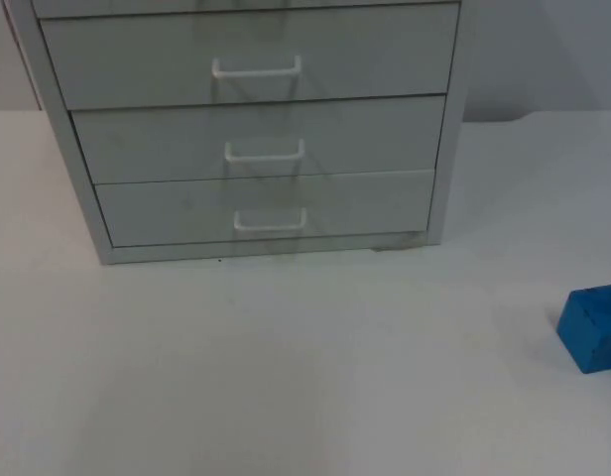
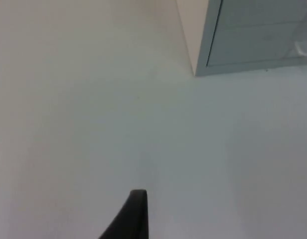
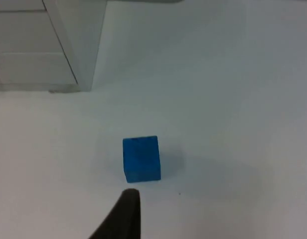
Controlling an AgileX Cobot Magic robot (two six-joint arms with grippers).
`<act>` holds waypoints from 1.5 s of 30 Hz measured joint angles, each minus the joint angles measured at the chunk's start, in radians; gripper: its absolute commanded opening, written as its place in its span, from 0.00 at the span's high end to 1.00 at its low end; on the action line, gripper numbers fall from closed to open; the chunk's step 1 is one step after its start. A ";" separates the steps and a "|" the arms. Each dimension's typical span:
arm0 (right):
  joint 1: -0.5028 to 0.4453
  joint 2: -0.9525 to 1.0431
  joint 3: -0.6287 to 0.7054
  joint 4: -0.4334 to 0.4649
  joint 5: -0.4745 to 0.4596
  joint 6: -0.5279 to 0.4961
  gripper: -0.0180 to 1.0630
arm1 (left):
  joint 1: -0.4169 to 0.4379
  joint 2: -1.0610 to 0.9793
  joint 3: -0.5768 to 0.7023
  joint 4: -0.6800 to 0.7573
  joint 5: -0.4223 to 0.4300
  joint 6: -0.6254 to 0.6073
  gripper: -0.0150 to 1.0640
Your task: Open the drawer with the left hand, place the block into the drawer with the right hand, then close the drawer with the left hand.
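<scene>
The white table (image 1: 286,377) runs back to a grey wall, and a grey cabinet (image 1: 87,213) stands at the far side with at least four drawers stacked, every one of them shut. Each of the lower three has a white handle at its middle; the bottom drawer (image 1: 365,208) and its handle (image 1: 270,221) sit nearest the table top. My left claw (image 2: 128,219) hangs over bare table to the left of the cabinet's near corner, well apart from any handle, since the pull has not begun. How wide it stands I cannot tell (one dark fingertip is all I get). The blue block (image 1: 595,327) rests on the table well to the right and nearer than the cabinet. My right claw (image 3: 121,219) hovers well above the table, waiting its turn; its width too I cannot tell.
</scene>
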 measured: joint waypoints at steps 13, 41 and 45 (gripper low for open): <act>0.000 0.398 -0.009 0.000 -0.034 0.000 0.01 | 0.000 0.186 0.000 0.000 -0.039 0.002 0.05; 0.000 0.457 -0.009 0.002 -0.061 0.000 0.01 | -0.332 0.812 -0.412 -0.177 -0.072 0.282 0.20; 0.000 0.457 -0.009 0.002 -0.061 0.000 0.01 | -0.469 0.922 -0.426 -0.119 -0.117 0.282 0.20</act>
